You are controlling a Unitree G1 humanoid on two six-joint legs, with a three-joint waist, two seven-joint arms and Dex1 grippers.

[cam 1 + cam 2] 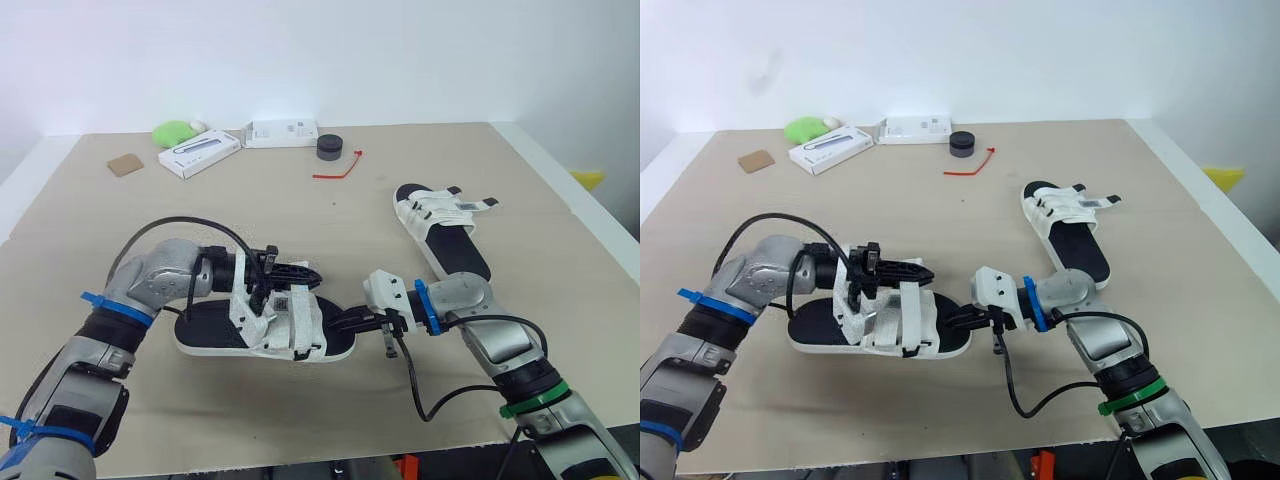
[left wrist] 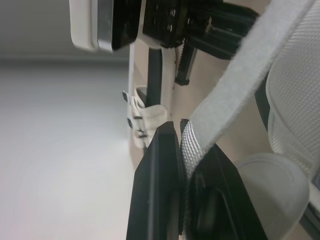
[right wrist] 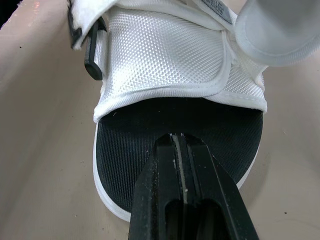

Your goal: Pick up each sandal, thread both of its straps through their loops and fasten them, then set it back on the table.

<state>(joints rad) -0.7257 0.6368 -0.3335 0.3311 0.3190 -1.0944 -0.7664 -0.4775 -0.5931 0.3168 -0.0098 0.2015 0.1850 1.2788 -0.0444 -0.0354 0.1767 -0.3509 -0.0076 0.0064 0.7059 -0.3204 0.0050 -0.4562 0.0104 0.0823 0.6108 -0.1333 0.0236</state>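
A near sandal (image 1: 205, 325) lies flat at 6 o'clock on the surface (image 1: 300, 210). The left hand (image 1: 300, 272) grips its white strap (image 2: 235, 85) just above the uppers. The right hand (image 1: 345, 322), closed and empty, presses the toe from the sandal's 3 o'clock. The strap is best pulled taut, flat and untwisted while the toe is pinned. A second sandal (image 1: 445, 225) lies at 2 o'clock.

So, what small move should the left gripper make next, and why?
Probably pull the strap gently taut, ready for threading: the left gripper is shut on it above the near sandal, and the shut right gripper sits at the toe end.
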